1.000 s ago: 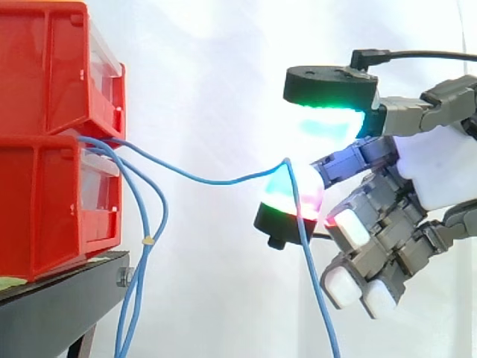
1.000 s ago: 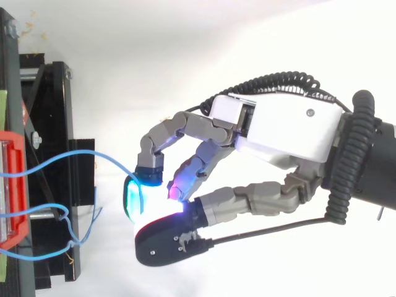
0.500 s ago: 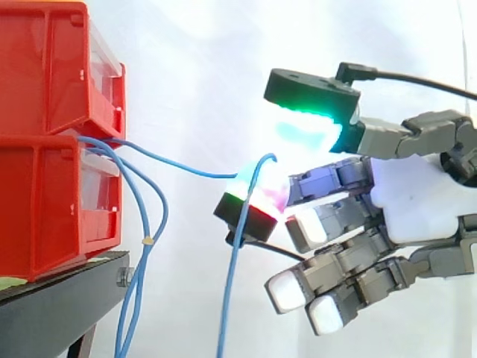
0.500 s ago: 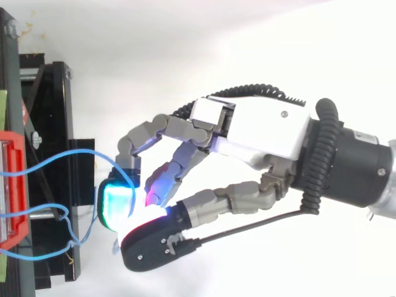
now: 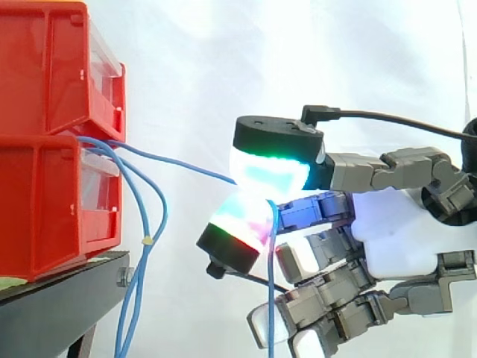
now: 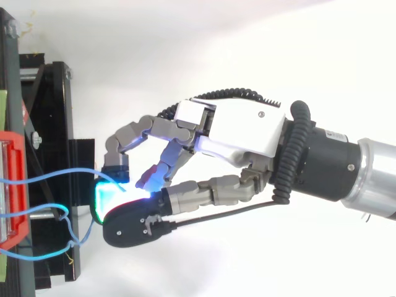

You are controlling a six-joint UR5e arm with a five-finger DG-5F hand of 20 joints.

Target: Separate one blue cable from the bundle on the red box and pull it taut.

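Two stacked red bins [image 5: 52, 201] stand at the left on a black stand [image 5: 59, 306]. Several thin blue cables come out between them. One blue cable [image 5: 179, 165] runs rightward away from the rest into my hand [image 5: 406, 231]. There it is pinched between the glowing thumb pad [image 5: 272, 168] and a glowing fingertip [image 5: 235, 227], then hangs straight down. This stretch sags slightly. From above, the same cable [image 6: 62, 171] leads from the bin edge [image 6: 12, 142] to the hand [image 6: 241, 130]. The other fingers reach out below the pinching ones.
The remaining blue cables [image 5: 146, 246] loop down together beside the lower bin, held by a small pale tie. From above they curl over the black stand [image 6: 55, 124]. A white curtain backs the scene, with free room to the right of the bins.
The hand has moved left toward the bins and lower. The thumb pad has come down onto the cable, which earlier lay draped over the lower fingertip. The span to the bin is shorter.
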